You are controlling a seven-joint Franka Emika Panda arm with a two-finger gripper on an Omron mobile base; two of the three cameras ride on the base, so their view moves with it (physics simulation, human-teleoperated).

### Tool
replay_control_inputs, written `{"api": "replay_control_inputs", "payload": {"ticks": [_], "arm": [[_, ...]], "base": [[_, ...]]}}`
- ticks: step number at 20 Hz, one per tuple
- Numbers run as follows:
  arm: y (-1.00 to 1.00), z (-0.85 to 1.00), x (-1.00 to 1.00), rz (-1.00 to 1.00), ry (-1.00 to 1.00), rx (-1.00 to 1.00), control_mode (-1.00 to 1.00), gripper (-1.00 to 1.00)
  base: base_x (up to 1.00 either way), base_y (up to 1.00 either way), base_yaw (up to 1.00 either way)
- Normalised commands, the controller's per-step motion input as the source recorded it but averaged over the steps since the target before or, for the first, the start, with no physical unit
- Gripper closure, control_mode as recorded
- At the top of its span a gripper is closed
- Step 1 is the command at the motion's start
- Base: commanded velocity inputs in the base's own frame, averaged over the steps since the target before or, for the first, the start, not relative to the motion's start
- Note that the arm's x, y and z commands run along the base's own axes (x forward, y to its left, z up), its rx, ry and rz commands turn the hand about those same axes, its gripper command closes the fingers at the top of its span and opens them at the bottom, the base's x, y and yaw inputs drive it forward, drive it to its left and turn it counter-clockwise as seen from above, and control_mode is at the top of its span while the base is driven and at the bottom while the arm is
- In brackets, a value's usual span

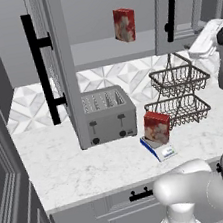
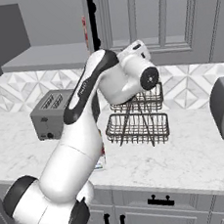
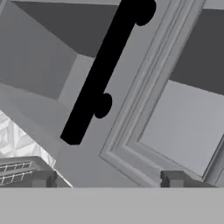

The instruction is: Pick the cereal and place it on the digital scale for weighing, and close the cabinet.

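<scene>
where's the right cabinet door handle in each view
Left base view: handle at upper right, on the closed door above the wire basket.
Right base view: handle at top centre, above the arm.
Hand view: handle runs diagonally from top centre to lower left.
Shared landmark: the wire basket.

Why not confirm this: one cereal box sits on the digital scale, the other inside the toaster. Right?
Wrong on the second box. The left base view shows it on the cabinet shelf, not in the toaster. One cereal box does sit on the digital scale.
</scene>
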Motion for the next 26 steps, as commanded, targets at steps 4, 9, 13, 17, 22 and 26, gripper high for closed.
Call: {"api": "replay_control_inputs", "payload": {"ticks": [4, 9, 13, 17, 22, 26], "arm": [[0.64, -0.83, -1.00, 0.00, -0.29, 0.01, -1.00, -1.00], [0.86, -0.44, -1.00, -0.03, -0.31, 0.01, -1.00, -1.00], [0.97, -0.10, -0.74, -0.03, -0.51, 0.05, -1.00, -1.00], [0.72, 0.00, 0.00, 0.03, -0.58, 0.00, -1.00, -1.00], [0.29, 0.00, 0.14, 0.15, -0.36, 0.00, -1.00, -1.00], [0.58, -0.01, 0.06, 0.03, -0.31, 0.00, -1.00, -1.00]], "base": [[0.00, 0.00, 0.00], [0.00, 0.00, 0.00], [0.00, 0.00, 0.00], [0.00, 0.00, 0.00], [0.00, 0.00, 0.00], [0.00, 0.00, 0.00]]}}
